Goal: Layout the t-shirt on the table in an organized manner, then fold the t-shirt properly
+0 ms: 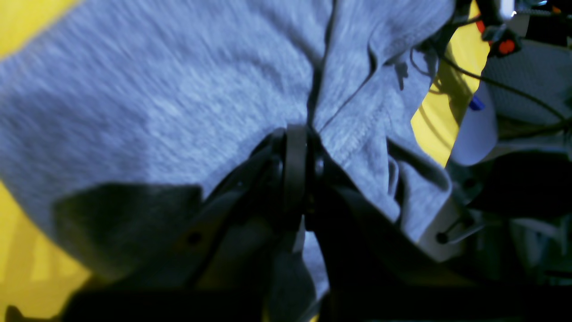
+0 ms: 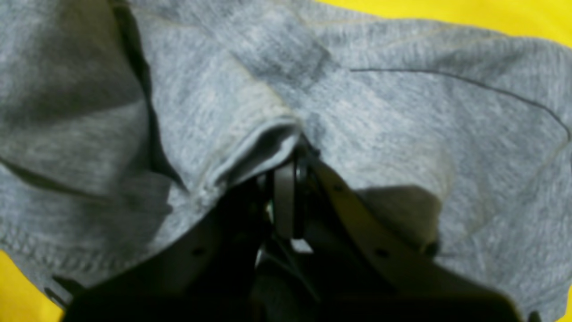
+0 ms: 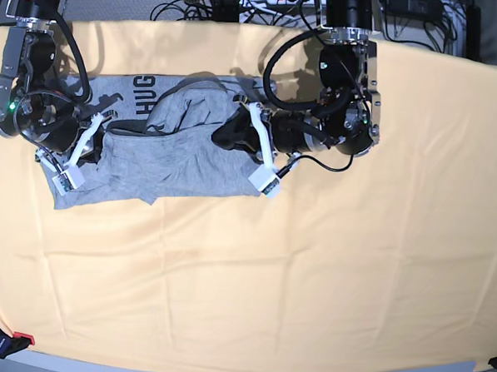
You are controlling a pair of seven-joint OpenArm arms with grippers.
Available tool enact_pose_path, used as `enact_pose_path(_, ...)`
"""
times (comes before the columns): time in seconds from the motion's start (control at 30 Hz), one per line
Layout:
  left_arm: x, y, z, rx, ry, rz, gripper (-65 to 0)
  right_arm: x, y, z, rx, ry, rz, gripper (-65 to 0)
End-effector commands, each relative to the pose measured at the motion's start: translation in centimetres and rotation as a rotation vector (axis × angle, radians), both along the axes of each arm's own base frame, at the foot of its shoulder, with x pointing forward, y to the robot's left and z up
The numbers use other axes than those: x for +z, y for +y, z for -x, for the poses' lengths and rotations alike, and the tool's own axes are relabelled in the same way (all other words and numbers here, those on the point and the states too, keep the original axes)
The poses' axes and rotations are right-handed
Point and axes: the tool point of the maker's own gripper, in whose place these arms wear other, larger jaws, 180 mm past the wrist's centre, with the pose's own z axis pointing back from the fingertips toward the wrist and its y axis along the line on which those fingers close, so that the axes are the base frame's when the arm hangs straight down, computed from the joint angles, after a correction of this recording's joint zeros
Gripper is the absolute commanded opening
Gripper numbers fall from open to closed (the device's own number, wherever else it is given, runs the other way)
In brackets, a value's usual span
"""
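The table [image 3: 319, 266], draped in pale yellow-orange cloth with faint creases, fills nearly the whole base view; only that view shows its extent and the tangle of black cables [image 3: 222, 4] along its far edge. The heather-grey t-shirt [image 3: 172, 161] lies in the far left part of the table as seen from the base camera, bunched and partly doubled over itself, with a strip of black block lettering [image 3: 143, 83] showing along its far edge, something neither wrist camera picks up. The left gripper [image 3: 239, 136], on the right of the base view, sits at the shirt's right end; the left wrist view shows its fingers [image 1: 295, 156] pressed together on a gathered fold of the grey fabric, the cloth fanning away from the pinch, with yellow table cloth visible at both edges. The right gripper [image 3: 73, 153] is at the shirt's left end; the right wrist view shows its fingers [image 2: 283, 188] closed on a rolled hem edge [image 2: 254, 147], and a stitched hem line [image 2: 40, 255] near the lower left that the base view is too small to resolve.
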Motion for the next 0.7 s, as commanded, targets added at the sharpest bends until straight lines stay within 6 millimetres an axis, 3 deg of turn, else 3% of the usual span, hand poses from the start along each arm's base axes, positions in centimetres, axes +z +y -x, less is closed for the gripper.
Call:
enact_pose_path(0.0, 1.8, -0.9, -0.5, -0.01, -0.039, 0.06, -65.0, 0.6, -0.7, -0.5, -0.001, -0.017, 0.028, -65.0)
enact_pose_path(0.2, 2.6, -3.9, 2.3, -0.17, -0.061, 0.109, -65.0, 0.6, -0.7, -0.5, -0.001, -0.017, 0.028, -65.0)
enact_pose_path(0.4, 2.4, -7.9, 8.2, -0.392, -0.046, 0.145, -65.0, 0.6, -0.7, -0.5, -0.002, -0.017, 0.028, -65.0)
enact_pose_path(0.47, 2.3, -8.7, 9.2, -0.441, -0.051, 0.135, -65.0, 0.6, -0.7, -0.5, -0.002, -0.017, 0.028, -65.0)
enact_pose_path(0.57, 2.9, -8.9, 8.5, -0.457, -0.085, 0.13, -65.0, 0.6, -0.7, -0.5, -0.001, -0.018, 0.028, -65.0)
enact_pose_path(0.67, 3.9, -8.4, 6.0, -0.423, -0.138, 0.12, -65.0, 0.6, -0.7, -0.5, -0.001, -0.018, 0.028, -65.0)
